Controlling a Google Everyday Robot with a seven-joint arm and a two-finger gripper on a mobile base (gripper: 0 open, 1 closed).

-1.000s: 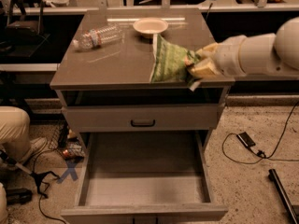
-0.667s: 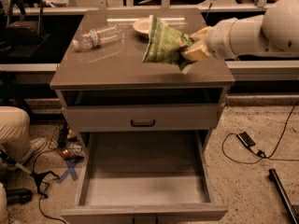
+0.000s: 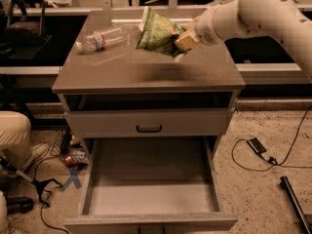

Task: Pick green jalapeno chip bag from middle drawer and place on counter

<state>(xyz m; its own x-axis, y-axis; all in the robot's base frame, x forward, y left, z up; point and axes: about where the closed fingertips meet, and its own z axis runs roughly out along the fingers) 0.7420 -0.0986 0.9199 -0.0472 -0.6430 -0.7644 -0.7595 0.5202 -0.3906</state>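
Showing at far left a khaki-trousered leg and black cables trailing over the speckled floor beside a blue tape cross. Carrying, on the grey-brown bench, a clear plastic water bottle lying on its side toward the left rear corner. Keeping the shallow upper drawer front with its black handle closed, while presenting the middle drawer pulled well out below it, pale floor facing up. Holding the green jalapeno chip bag tilted over the bench's rear centre, just right of the bottle; not allowing a call on whether its lower edge is touching the surface. Releasing the bag's right edge from the tan end effector, reaching in from the right on a thick white arm. Closing at far right with a small black device lying on the floor at the end of a looping cable.
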